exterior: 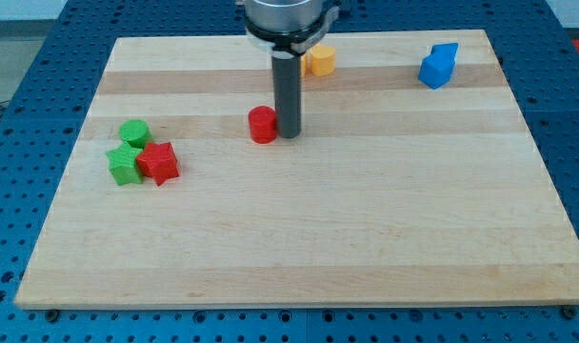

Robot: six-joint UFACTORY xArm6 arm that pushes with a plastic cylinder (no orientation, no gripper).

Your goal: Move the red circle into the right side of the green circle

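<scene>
The red circle (263, 125) lies on the wooden board, left of the middle and toward the view's top. My tip (289, 133) stands right against its right side. The green circle (134, 133) lies far to the view's left. Between the two circles the board is bare. My gripper shows, the dark rod coming down from the view's top.
A green star (125, 164) and a red star (159, 162) lie side by side just below the green circle, touching it. An orange block (319, 60) lies behind the rod at the top. A blue block (439, 66) lies at the top right.
</scene>
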